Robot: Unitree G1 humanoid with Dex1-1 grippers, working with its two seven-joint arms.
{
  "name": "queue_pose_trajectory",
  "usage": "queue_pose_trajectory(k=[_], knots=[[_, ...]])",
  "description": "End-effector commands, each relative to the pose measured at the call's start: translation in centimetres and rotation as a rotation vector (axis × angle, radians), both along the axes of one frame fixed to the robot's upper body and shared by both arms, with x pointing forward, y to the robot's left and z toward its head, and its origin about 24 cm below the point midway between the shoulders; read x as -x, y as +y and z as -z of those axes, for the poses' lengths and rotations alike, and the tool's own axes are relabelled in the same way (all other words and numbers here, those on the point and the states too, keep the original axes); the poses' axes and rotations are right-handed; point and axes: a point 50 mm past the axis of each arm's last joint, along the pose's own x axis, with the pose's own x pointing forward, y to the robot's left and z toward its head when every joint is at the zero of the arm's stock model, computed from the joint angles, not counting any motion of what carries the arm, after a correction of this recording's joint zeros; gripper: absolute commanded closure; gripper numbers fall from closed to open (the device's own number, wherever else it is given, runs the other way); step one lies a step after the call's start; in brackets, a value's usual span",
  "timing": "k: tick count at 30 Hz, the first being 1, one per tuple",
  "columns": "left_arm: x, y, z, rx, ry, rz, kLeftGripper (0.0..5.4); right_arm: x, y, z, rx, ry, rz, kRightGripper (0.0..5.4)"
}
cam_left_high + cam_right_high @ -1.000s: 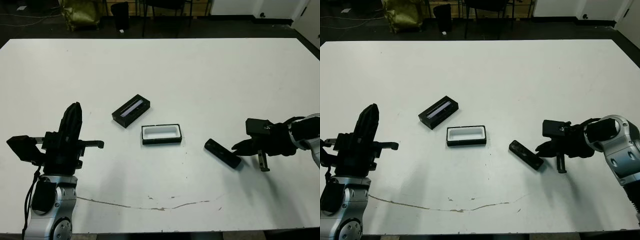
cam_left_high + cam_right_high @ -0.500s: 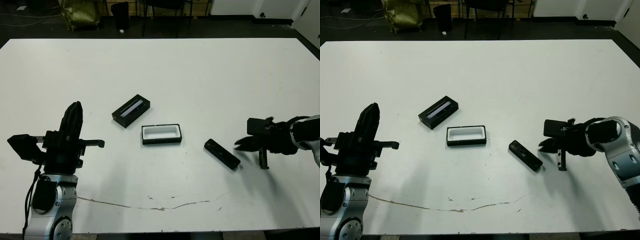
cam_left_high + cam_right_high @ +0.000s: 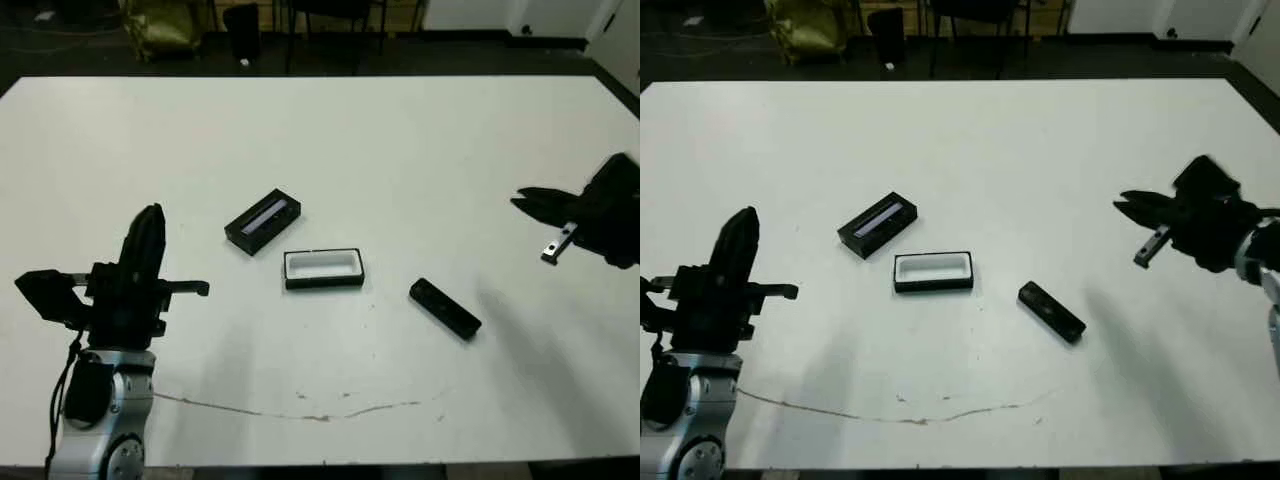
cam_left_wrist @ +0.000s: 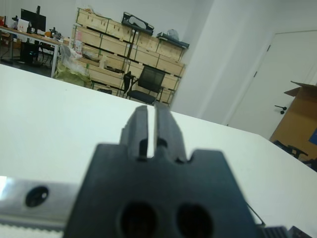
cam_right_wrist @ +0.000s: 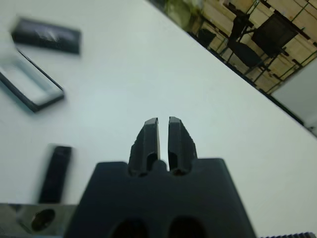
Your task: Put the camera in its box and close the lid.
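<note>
While the camera (image 3: 445, 307) lay bare on the table (image 3: 400, 150), just right of the box (image 3: 323, 268), the task stood at its first step: nothing was yet picked up. Raised well off to the right, the right gripper (image 3: 1130, 206) had its fingers nearly together and held nothing; the left gripper (image 3: 148, 240) was likewise closed and empty. Next, it seemed, the right arm needed to descend, spread its fingers and take the camera. The box showed only white lining; the lid (image 3: 262, 221) sat beside it.
</note>
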Motion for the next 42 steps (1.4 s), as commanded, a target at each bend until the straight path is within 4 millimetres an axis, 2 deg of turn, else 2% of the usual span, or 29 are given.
queue_pose_trajectory(k=[1, 10, 15, 20, 22, 31, 42], knots=[[0.1, 0.1, 0.6, 0.001, 0.037, 0.002, 5.39, 1.4, 0.8, 0.7, -0.074, 0.030, -0.020, 5.40], [0.2, 0.3, 0.6, -0.001, 0.040, -0.009, 5.39, 3.4, 1.8, 2.7, -0.129, 0.013, -0.017, 5.40], [0.3, 0.4, 0.6, -0.004, 0.042, -0.005, 5.39, 4.5, 1.9, 4.1, -0.180, 0.069, -0.033, 5.40], [0.3, 0.4, 0.7, -0.009, 0.041, -0.006, 5.39, 5.5, 1.8, 4.4, -0.121, 0.138, -0.056, 5.40], [0.3, 0.4, 0.7, -0.007, 0.044, -0.004, 5.40, 5.7, 1.8, 4.6, -0.108, 0.169, -0.065, 5.19], [0.3, 0.3, 0.7, 0.012, 0.046, -0.006, 5.40, 6.2, 2.0, 5.3, -0.104, 0.248, -0.083, 3.25], [0.3, 0.4, 0.8, 0.004, 0.048, -0.005, 5.40, 6.0, 1.6, 7.2, -0.133, 0.297, -0.046, 0.80]])
